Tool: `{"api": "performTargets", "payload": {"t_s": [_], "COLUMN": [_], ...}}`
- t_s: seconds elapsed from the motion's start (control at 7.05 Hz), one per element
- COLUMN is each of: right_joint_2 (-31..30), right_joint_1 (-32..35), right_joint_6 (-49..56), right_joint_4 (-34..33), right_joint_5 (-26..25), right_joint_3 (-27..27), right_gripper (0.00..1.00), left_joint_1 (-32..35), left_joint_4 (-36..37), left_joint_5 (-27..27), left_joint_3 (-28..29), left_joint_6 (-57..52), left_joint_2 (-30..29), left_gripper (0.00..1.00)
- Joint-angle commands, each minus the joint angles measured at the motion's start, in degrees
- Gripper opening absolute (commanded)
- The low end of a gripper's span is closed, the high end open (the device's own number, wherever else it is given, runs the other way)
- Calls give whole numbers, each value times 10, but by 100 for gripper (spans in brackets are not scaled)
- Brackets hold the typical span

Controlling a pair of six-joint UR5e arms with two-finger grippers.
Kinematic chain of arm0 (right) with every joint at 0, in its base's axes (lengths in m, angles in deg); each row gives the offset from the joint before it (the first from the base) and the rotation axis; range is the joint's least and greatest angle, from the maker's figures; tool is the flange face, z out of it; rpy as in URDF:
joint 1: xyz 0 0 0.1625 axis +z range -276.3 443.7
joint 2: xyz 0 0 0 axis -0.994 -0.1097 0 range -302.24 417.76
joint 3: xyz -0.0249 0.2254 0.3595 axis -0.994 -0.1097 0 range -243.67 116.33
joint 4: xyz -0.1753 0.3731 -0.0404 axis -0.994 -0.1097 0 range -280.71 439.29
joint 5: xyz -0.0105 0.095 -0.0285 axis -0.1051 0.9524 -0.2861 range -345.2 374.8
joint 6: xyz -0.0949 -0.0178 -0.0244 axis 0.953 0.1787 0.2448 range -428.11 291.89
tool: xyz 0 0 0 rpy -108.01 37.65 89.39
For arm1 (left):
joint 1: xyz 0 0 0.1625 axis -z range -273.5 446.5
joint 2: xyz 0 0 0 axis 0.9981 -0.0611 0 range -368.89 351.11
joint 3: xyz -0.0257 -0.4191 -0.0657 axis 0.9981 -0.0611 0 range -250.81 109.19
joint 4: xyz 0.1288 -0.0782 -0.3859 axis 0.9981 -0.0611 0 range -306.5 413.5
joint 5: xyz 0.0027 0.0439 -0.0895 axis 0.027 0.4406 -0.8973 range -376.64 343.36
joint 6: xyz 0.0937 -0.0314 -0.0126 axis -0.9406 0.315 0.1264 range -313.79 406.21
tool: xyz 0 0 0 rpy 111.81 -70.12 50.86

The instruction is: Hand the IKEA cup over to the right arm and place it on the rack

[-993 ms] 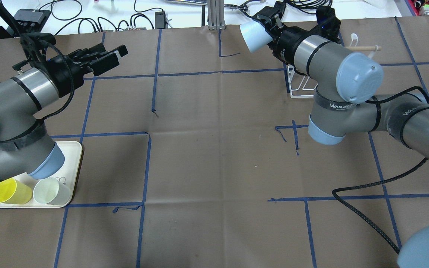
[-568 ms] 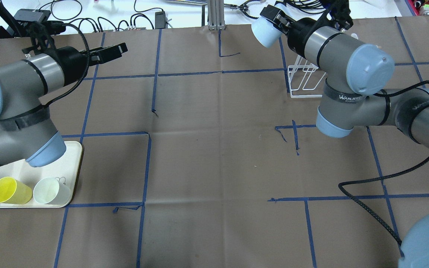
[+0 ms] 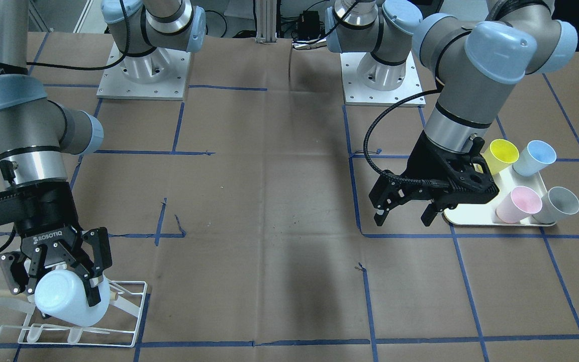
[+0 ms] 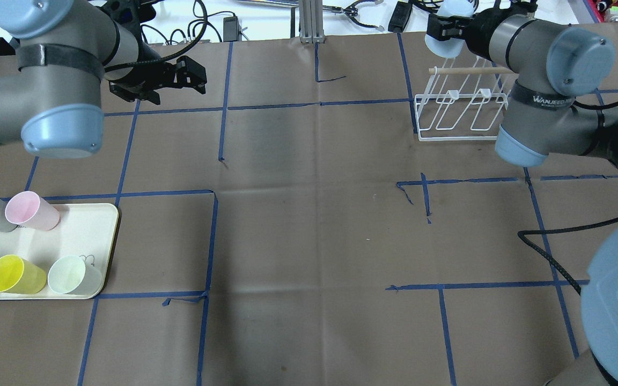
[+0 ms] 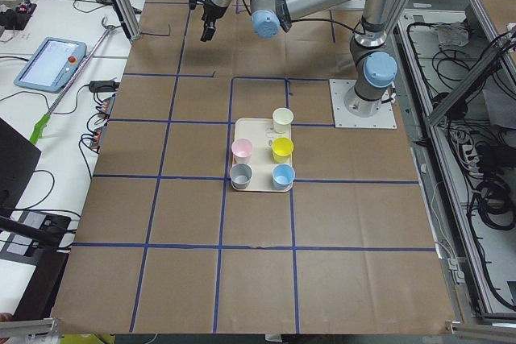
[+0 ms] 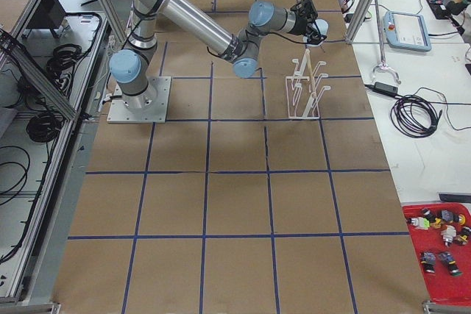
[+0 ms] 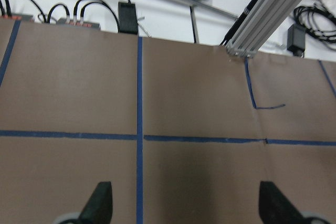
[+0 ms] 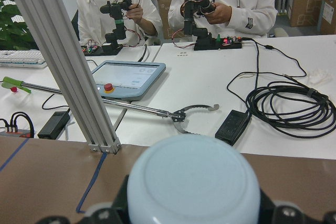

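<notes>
The right pincer, marked ROBOTIQ, is clamped on a pale blue IKEA cup directly over the white wire rack, at the side of the tabletop away from the robot's base. Whether the cup touches the rack's wooden dowel cannot be told. The left pincer hangs empty with fingers spread wide, well apart from a cream tray carrying five coloured cups.
</notes>
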Motion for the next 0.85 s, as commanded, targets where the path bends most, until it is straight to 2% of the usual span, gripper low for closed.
{"api": "performTargets", "payload": {"t_s": [0.0,0.14,0.71], "right_joint_2": [39,60,97], "right_joint_1": [-3,-7,-21], "right_joint_6": [38,39,41], "right_joint_4": [0,0,-4], "right_joint_5": [0,0,4], "right_joint_3": [-43,-66,-80], "right_gripper": [13,13,13], "left_joint_1": [7,9,18], "left_joint_4": [-220,-264,-268], "left_joint_5": [47,78,83], "left_joint_3": [88,99,67], "left_joint_6": [3,-1,6], "left_joint_2": [15,26,63], "left_gripper": [98,98,100]}}
